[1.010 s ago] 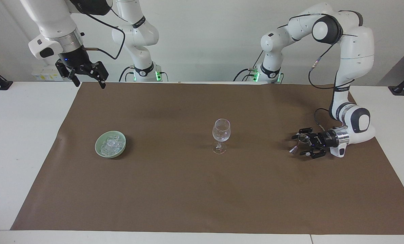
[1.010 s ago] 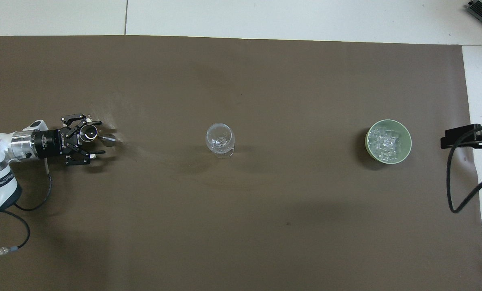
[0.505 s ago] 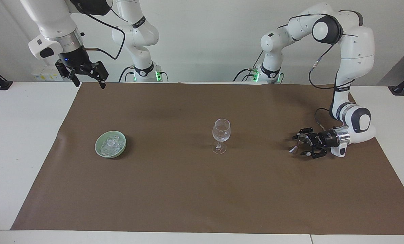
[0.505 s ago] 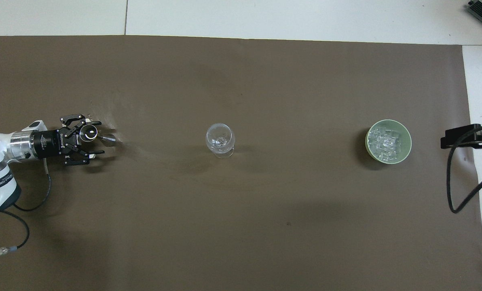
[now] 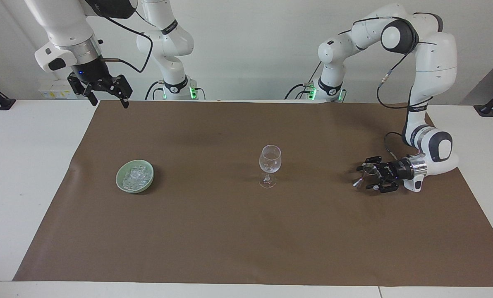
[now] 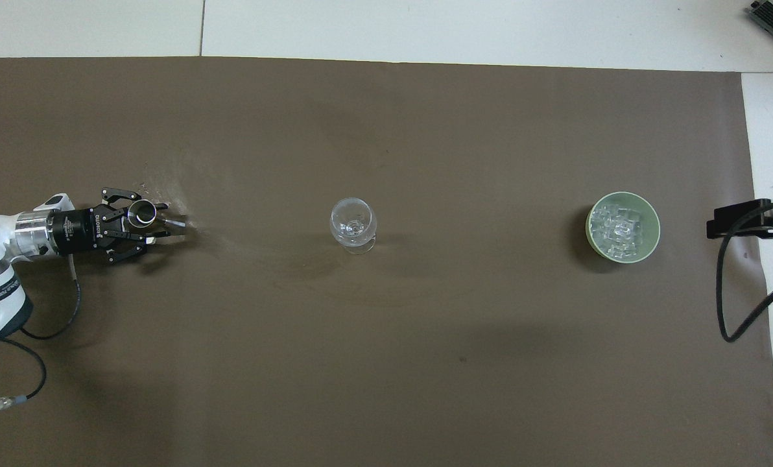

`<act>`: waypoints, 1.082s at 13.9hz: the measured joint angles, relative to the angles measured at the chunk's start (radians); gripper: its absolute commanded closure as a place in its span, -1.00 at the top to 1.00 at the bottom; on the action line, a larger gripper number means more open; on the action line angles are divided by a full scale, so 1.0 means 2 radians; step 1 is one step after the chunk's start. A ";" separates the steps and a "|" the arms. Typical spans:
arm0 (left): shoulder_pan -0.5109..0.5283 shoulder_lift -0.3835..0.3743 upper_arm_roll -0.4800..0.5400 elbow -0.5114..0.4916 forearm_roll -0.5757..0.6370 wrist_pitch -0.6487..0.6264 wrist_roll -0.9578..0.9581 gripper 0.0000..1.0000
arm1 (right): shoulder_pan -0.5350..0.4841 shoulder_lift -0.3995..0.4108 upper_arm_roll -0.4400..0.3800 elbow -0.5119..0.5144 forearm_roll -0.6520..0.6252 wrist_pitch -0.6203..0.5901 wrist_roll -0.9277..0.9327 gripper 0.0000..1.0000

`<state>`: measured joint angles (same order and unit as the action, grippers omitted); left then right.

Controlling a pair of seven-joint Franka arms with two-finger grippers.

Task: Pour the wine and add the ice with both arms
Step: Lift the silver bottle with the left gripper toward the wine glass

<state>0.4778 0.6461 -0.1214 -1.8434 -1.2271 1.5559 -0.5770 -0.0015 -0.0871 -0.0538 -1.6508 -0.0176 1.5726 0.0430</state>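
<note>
Two arms are on your table, and the wine glass (image 5: 269,164) standing upright at the middle of the brown mat (image 5: 238,240) serves as reference. Toward the left arm's end from that glass, your left gripper (image 5: 368,177) lies low and level over the mat, its fingers closing around a small metal cup (image 6: 142,214). Toward the right arm's end from the glass, the ice (image 5: 135,176) sits heaped in a green bowl (image 5: 122,186), about as near to the robots as the glass. Your right gripper (image 5: 106,97) waits raised over the mat's edge, well apart from the glass, with its fingers spread and nothing between them.
</note>
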 measured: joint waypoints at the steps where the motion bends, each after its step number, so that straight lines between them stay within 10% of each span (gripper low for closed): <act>1: 0.000 0.000 0.000 0.000 0.000 -0.001 0.000 -0.11 | 0.000 0.000 0.000 0.000 0.000 0.000 0.000 1.00; 5: 0.000 0.000 0.001 0.000 0.000 -0.001 0.000 -0.32 | 0.000 0.000 0.000 0.000 0.000 0.000 0.000 1.00; 9: 0.000 0.000 0.002 0.000 0.000 -0.005 0.000 -1.00 | 0.000 0.000 0.000 0.000 0.000 0.000 0.000 1.00; 15: 0.001 0.000 0.004 0.001 0.000 -0.005 0.001 -1.00 | 0.000 0.000 0.000 0.000 0.000 0.000 0.000 1.00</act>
<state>0.4791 0.6454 -0.1133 -1.8417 -1.2262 1.5453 -0.5758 -0.0015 -0.0871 -0.0538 -1.6508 -0.0176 1.5726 0.0430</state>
